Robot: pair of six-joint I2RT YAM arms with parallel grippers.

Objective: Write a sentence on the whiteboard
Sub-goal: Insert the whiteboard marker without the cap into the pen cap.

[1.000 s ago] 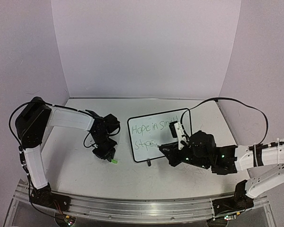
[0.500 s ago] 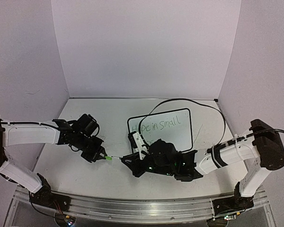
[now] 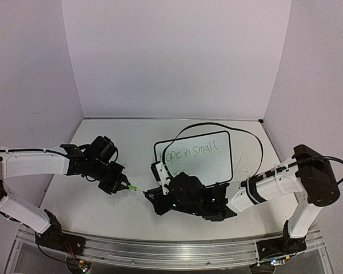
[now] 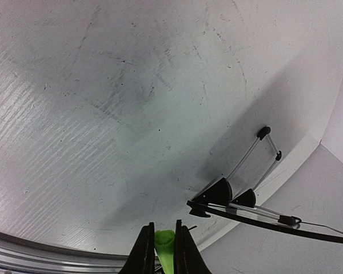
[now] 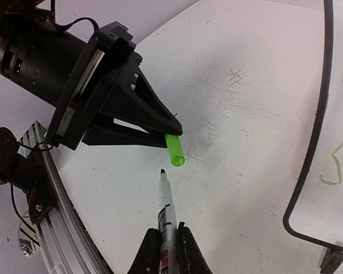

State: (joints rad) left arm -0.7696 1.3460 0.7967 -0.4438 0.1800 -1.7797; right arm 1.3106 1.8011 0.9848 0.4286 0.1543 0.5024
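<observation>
Writing looks finished (the sentence (image 3: pixel 191 152) is on the whiteboard (image 3: pixel 217 165)). The left fingers (image 4: pixel 150 245) pinch the green cap (image 5: pixel 174 149) and the right fingers (image 5: pixel 182 251) pinch the marker (image 5: pixel 166 200). Next, line up the tip and push it into the cap.

We see a matt white table (image 4: pixel 103 85), scratched and scuffed; a smooth, black-framed whiteboard (image 3: pixel 214 168); a translucent green plastic cap (image 5: pixel 174 150); a glossy marker (image 5: pixel 167 214); a brushed metal rail (image 3: pixel 160 251).

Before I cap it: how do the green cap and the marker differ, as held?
The green cap is a short bright green tube; the marker is longer, white-bodied with a dark bare tip. The cap sits in the left gripper, the marker in the right gripper. Shared: both are held in shut jaws, facing each other, with a gap between them.
</observation>
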